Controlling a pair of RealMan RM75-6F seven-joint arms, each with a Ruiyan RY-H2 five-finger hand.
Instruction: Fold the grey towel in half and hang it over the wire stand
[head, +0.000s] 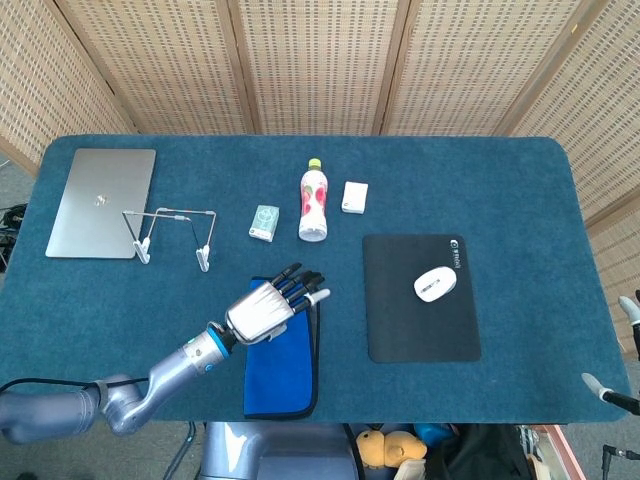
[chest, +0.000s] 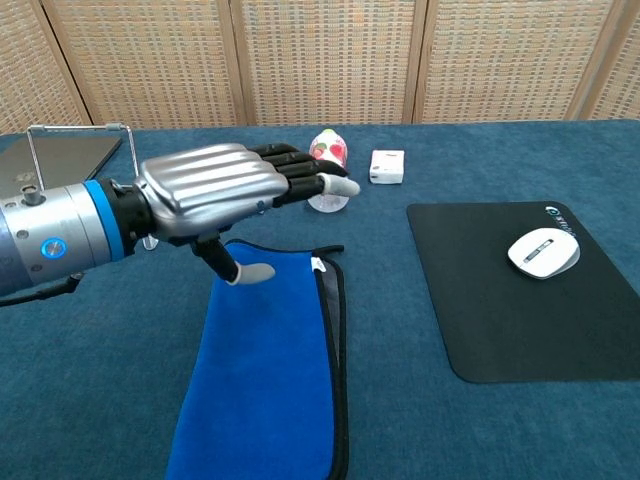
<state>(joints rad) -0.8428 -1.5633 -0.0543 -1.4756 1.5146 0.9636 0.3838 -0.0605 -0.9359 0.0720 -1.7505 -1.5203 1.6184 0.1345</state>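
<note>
Laptop (head: 101, 203) far left, closed. Wire stand (head: 172, 235) just right of it, upright, bare. Left hand (head: 271, 306) hovers above towel's far end, fingers spread, holding nothing. Towel (head: 281, 354) lies flat at near-centre table edge, blue face up, dark edge along right side; likely soft, light, limp — best pinched at a far corner. Small box (head: 264, 222), bottle (head: 314, 201), white case (head: 354, 196) behind. Mouse (head: 435, 284) on mousepad (head: 420, 298) right. Right hand's fingertips just in view at far right, off the table.
</note>
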